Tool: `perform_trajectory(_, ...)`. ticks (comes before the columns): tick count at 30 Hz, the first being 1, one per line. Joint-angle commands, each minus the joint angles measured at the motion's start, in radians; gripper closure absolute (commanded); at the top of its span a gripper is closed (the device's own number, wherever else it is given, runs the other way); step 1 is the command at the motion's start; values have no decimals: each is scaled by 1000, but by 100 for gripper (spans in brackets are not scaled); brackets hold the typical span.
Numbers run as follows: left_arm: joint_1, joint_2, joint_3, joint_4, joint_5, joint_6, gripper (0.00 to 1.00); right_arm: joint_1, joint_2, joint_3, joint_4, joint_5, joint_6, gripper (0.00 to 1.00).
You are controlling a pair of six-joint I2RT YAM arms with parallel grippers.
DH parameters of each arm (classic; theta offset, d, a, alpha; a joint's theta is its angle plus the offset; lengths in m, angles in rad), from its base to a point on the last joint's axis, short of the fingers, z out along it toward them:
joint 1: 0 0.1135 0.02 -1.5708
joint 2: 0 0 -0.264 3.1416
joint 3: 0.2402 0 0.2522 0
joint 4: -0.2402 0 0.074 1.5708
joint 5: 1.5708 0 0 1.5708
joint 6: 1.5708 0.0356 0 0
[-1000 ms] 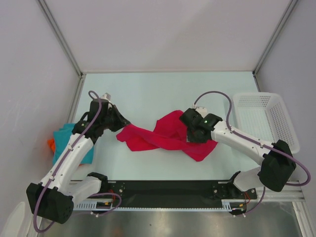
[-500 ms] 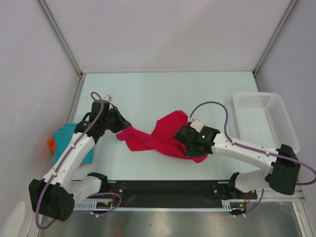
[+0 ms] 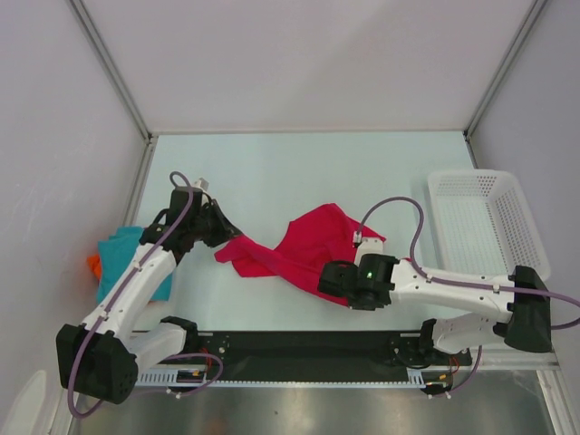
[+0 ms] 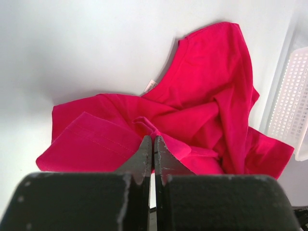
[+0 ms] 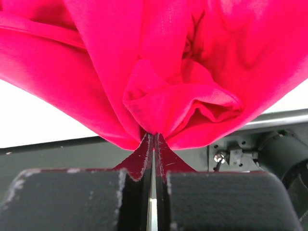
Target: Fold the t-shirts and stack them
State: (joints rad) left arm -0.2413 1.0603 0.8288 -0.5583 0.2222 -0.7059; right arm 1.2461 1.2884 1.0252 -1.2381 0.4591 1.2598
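Grippers on both arms are pinched fully closed, each on a different part of one crimson-pink t-shirt that lies crumpled across the middle of the pale table.

At the far left edge of the table, a teal-blue t-shirt lies partly under the left arm. A bit of an orange t-shirt pokes out at its left side.

Next, the left gripper meets the crimson shirt's left end. In the left wrist view, its fingertips are pressed together on a small raised fold of the cloth, beside a flat hemmed edge.

The shirt spreads rightward in loose folds, its far corner pointing toward the back of the table.

The right gripper holds the shirt's near right part, close to the black rail along the table's near edge. In the right wrist view, a bunched wad of red cloth sits at its closed tips and fabric drapes to both sides.

At the far right stands a white mesh basket, apart from the shirt.
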Motion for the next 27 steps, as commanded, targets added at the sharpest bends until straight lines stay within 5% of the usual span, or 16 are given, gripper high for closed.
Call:
perform_trajectory(1,14,-25,-14,28,19,19,100,56,8,33,-116,81,163,100)
perform_trajectory(9,22,-42,-36,23,19,25,100,128,-18,-14,-188,84,332,100)
perform_trajectory(17,31,-45,-45,20,23,31,100,156,63,-10,-166,79,334,99)
perform_trajectory(19,34,-46,-42,20,26,32,100,135,81,12,-138,88,288,78)
perform_trajectory(22,39,-52,-40,11,28,37,100,112,115,44,-110,102,238,63)
perform_trajectory(27,54,-62,-40,3,31,40,100,78,152,78,-83,122,175,54)
